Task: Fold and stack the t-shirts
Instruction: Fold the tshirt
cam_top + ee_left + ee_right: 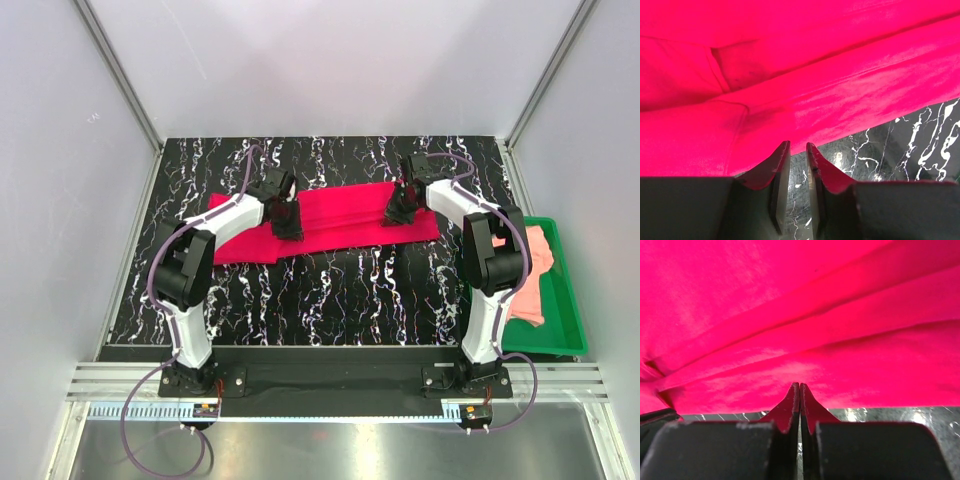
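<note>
The crimson-red t-shirt [340,215] lies folded into a long band across the middle of the table. My left gripper [287,228] is down at the band's near edge, left of centre. In the left wrist view its jaws [797,144] stand a narrow gap apart at the red hem [815,75], with only table showing between them. My right gripper [398,212] sits on the band's right part. Its fingers [800,385] are pressed together just over the near edge of the red cloth [790,315], and no cloth shows between them. The salmon-pink t-shirt [540,265] lies crumpled in the tray.
A green plastic tray [572,300] stands at the table's right edge beside the right arm. The tabletop [330,290] is black marble with white veins, and grey walls with metal rails close in the back and both sides.
</note>
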`<state>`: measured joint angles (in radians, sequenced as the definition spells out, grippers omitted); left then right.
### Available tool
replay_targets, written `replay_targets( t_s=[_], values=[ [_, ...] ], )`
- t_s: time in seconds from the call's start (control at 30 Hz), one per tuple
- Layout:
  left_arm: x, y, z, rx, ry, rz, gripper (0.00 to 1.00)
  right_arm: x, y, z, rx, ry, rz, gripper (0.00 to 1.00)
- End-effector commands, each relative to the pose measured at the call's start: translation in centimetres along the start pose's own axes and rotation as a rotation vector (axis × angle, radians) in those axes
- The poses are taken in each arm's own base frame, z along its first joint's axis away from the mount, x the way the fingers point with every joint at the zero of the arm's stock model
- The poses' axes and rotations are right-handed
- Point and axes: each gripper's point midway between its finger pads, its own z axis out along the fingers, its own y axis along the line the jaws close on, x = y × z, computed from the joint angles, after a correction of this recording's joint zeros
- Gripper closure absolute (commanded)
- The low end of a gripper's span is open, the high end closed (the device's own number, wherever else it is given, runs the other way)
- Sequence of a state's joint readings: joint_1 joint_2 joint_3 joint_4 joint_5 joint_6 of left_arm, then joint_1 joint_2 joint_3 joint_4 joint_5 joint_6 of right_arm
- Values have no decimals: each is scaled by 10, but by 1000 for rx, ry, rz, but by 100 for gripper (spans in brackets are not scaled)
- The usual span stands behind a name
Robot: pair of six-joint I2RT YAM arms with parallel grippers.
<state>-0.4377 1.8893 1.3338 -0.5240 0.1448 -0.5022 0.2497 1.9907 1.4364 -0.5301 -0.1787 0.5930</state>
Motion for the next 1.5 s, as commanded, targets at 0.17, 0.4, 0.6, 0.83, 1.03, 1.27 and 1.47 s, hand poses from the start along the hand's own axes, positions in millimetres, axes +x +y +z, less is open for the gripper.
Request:
replay_targets(
  t_s=[0.17, 0.4, 0.6, 0.83, 1.03, 1.27, 1.47],
  values=[
    [-32, -13, 4, -23, -79, 14, 75, -12, 16, 8, -59, -30, 42, 100],
    [-45, -17, 17, -34, -48, 46, 75, -25, 24, 7, -61, -51, 45, 100],
    [-32, -18, -1, -50, -81, 35, 77, -23, 23, 3, -59, -51, 41, 100],
    [-24, -7, 11, -95, -53, 48, 83, -20, 18, 1, -54, -57, 29, 100],
    [-35, 4, 16, -152, -71, 66, 82, -14, 9, 4, -25, -48, 32, 100],
    [-54, 19, 19, -170, -82, 42, 82, -20, 7, -3, -18, -72, 34, 100],
    [-82, 11, 26, -130, -113, 88, 82, -20, 6, -2, -18, -69, 46, 100]
  ],
)
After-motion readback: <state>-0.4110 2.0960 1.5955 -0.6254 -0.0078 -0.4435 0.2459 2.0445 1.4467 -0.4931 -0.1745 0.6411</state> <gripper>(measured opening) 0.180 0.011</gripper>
